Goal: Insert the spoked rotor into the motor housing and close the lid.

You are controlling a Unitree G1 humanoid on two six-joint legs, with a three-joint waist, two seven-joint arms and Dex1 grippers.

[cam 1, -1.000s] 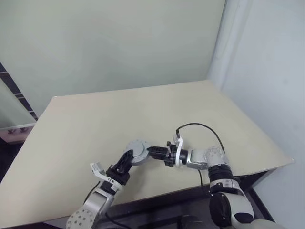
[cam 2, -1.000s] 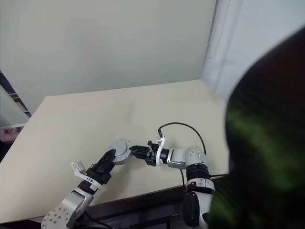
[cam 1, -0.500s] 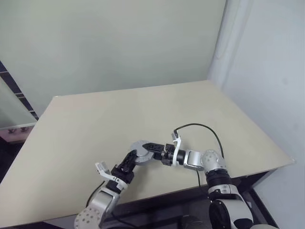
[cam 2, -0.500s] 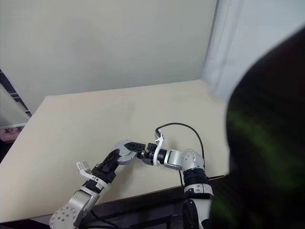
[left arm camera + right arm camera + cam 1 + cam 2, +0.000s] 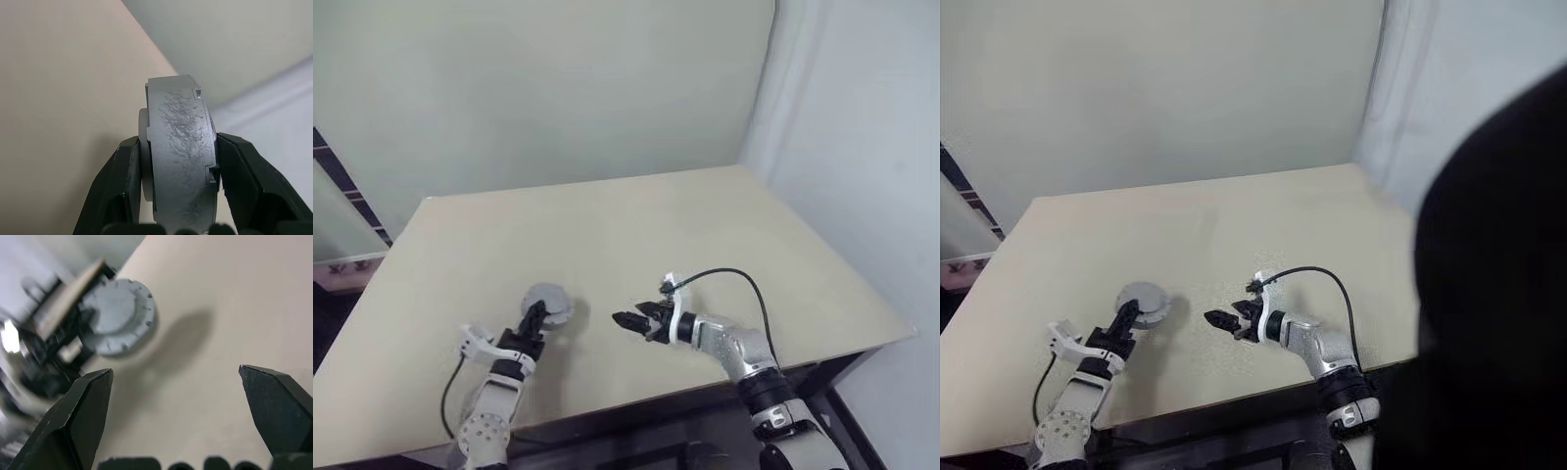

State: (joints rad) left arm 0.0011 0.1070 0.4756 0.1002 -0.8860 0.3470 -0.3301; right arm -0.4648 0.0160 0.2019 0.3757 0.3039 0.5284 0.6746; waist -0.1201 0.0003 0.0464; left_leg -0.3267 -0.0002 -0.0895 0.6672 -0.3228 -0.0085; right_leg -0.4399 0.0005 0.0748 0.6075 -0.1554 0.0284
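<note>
a round grey motor unit [image 5: 548, 304] is clamped edge-on between the fingers of the left gripper [image 5: 534, 318], raised just above the left part of the table [image 5: 607, 225]; whether it is the housing with the lid on cannot be told, and no rotor is made out. to the right, the right gripper [image 5: 628, 320] is spread wide and empty, well apart from the unit. the closing step is judged done or nearly so; next, the unit is to be set down flat.

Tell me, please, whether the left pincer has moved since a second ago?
Yes. The left pincer, shut on the grey round unit, has carried it leftward along the table, away from the right pincer, which stands open.
</note>
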